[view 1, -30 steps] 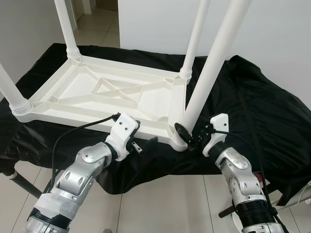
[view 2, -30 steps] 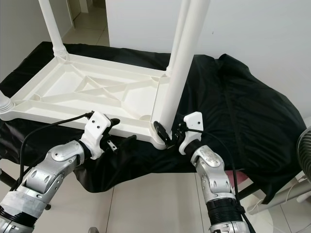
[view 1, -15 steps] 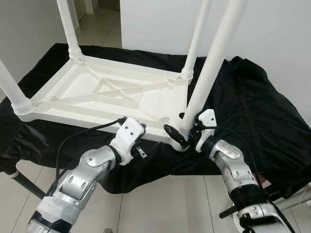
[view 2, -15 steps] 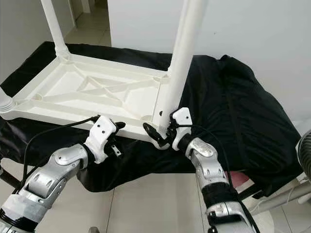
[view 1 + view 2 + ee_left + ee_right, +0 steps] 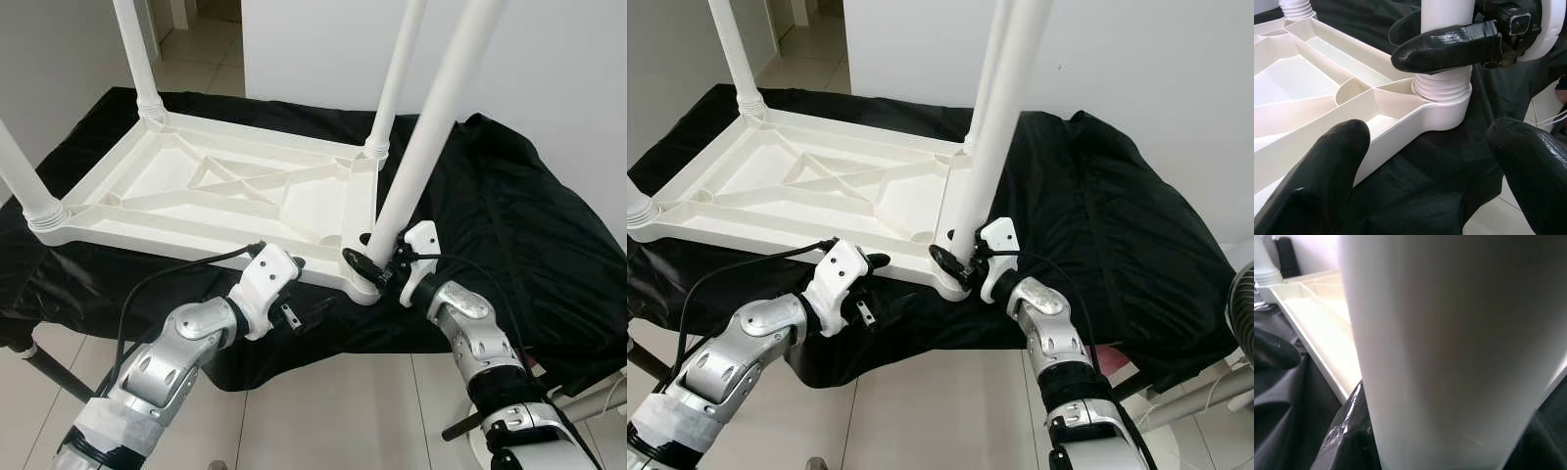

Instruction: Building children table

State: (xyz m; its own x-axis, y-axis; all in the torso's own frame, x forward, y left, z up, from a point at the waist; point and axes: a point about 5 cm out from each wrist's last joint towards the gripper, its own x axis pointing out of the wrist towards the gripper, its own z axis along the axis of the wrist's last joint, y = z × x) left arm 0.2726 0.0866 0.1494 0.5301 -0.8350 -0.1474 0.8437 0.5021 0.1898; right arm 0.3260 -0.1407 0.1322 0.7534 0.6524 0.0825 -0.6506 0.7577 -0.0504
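Observation:
A white plastic children's table (image 5: 167,176) lies upside down on a black cloth, with its legs pointing up. The near right leg (image 5: 423,147) leans slightly and sits in its ribbed corner socket (image 5: 1442,90). My right gripper (image 5: 368,266) is shut on this leg just above the socket, one finger (image 5: 1444,46) in front and one behind. The leg (image 5: 1449,352) is very close in the right wrist view. My left gripper (image 5: 309,287) is open at the table's near edge, just left of that corner, its fingers (image 5: 1327,171) spread wide over the cloth.
Three more legs stand at the other corners, such as the far right one (image 5: 397,73). The black cloth (image 5: 529,225) hangs over the front edge onto tiled floor (image 5: 323,411). A white wall is behind, and a fan (image 5: 1242,313) stands at the right.
My left gripper has moved right along the near edge toward the corner. My right gripper has shifted in closer around the base of the leg.

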